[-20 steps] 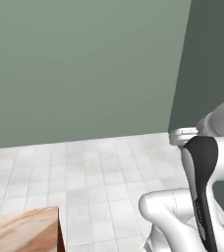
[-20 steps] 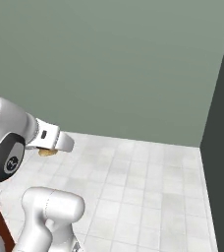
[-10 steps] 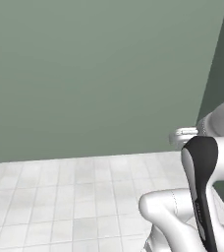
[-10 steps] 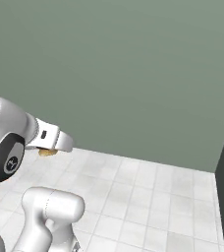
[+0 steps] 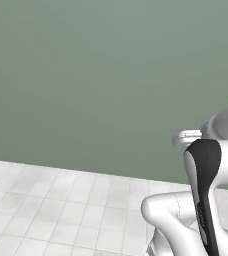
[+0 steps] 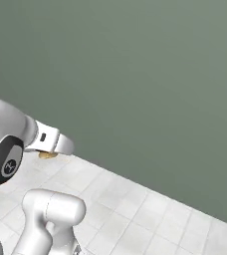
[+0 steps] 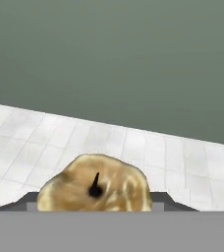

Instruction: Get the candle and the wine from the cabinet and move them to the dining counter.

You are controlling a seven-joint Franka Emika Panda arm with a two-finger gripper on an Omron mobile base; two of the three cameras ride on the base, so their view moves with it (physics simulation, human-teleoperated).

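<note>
Gripper (image 7: 94,205) fingers pinch the candle (image 7: 94,184) between them, wick end facing outward. Beyond it, near the green-grey wall (image 7: 112,59), lies the white tiled floor (image 7: 173,157).

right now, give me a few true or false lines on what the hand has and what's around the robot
1. The hand holds the candle. True.
2. The candle has a dark wick on top. True, it shows in the hand view.
3. The wine bottle stands on the floor ahead. False, the white tiled floor ahead is bare.
4. The candle rests on the dining counter. False, it is held in the air above the tiled floor, seen under the hand in the right base view.
5. A grey-green wall rises behind the floor. True.
</note>
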